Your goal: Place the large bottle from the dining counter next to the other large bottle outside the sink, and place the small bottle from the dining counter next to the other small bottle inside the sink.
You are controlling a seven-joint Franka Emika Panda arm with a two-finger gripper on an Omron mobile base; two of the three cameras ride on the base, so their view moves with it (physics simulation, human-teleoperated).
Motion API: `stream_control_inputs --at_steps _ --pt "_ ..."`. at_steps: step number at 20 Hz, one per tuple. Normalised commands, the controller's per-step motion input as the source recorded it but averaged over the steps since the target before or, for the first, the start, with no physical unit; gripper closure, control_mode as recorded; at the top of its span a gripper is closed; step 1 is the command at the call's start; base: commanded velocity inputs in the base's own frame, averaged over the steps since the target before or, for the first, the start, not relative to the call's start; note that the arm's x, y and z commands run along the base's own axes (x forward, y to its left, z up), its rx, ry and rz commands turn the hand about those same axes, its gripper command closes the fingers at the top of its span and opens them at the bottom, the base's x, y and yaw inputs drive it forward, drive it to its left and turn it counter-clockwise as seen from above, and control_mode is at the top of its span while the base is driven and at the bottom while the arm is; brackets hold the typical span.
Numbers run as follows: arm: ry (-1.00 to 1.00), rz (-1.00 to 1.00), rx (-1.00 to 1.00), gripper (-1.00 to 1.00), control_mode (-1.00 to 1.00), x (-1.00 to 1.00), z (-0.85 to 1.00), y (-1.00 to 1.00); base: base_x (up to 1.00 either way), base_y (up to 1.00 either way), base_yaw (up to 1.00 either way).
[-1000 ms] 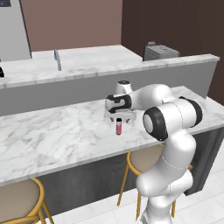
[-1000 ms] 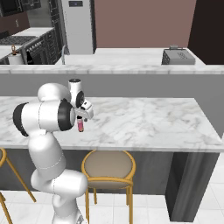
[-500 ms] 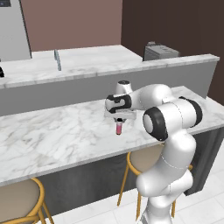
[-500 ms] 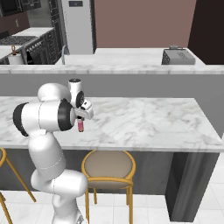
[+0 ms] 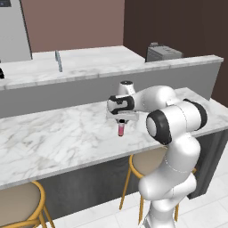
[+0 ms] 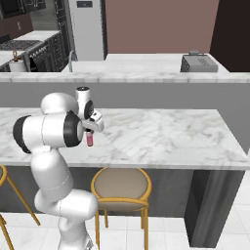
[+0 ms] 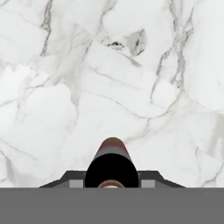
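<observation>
The small bottle point(image 5: 120, 129), a pink-red cylinder with a dark cap, stands upright on or just above the marbled dining counter point(image 5: 44, 133). My gripper point(image 5: 121, 122) points straight down over the bottle and is shut on its top. From the other side the bottle point(image 6: 90, 139) hangs below the gripper point(image 6: 89, 131), near the counter's point(image 6: 171, 132) front edge. The hand view looks down on the bottle's dark cap point(image 7: 112, 168) between the fingertips, with white marble below. Both large bottles, the other small bottle and the sink basin are out of view.
A curved steel tap point(image 5: 58, 61) rises on the far counter behind a raised grey ledge point(image 5: 89, 91). A grey box appliance point(image 6: 197, 62) sits at that counter's right end. Gold-legged stools point(image 6: 119, 185) stand under the dining counter's front. A dark object point(image 5: 1, 73) is cut off at the left edge.
The jaws have closed on the small bottle's top. The arm and the bottle stay in nearly the same place.
</observation>
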Motion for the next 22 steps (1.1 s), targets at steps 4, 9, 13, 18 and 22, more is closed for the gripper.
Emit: stream_control_inputs --at_steps 4,9,13,18,22 --pt "0.00 0.00 0.00 1.00 -1.00 -0.03 0.75 0.00 0.00 0.00 0.00" --pt "0.00 0.00 0.00 1.00 -1.00 -0.32 0.65 0.00 0.00 0.00 0.00" --pt "0.00 0.00 0.00 1.00 -1.00 -0.42 0.48 0.00 0.00 0.00 0.00" --pt "-0.01 0.00 0.00 1.00 -1.00 -0.56 0.18 0.00 0.00 0.00 0.00" --pt "-0.03 0.00 0.00 1.00 -1.00 -0.62 0.04 0.00 0.00 0.00 0.00"
